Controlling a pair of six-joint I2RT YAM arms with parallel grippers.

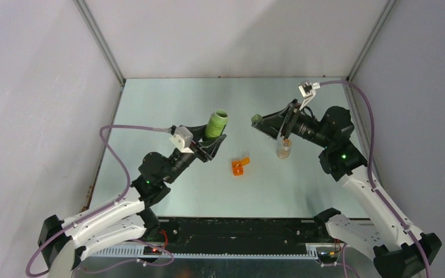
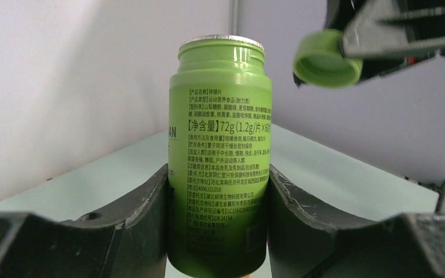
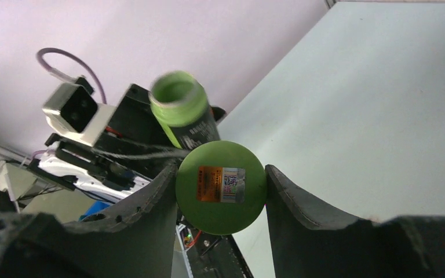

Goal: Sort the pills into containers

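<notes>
My left gripper is shut on the green bottle, which it holds upright above the table with its mouth uncapped. My right gripper is shut on the bottle's round green cap, held a little to the right of the bottle's mouth; the same cap shows at the upper right of the left wrist view. A clear vial stands on the table under the right arm. An orange box lies between the arms. No pills show.
The pale green table is closed in by white walls at the left, back and right. The left arm's wrist camera sits close behind the bottle. A purple cable loops along the right arm.
</notes>
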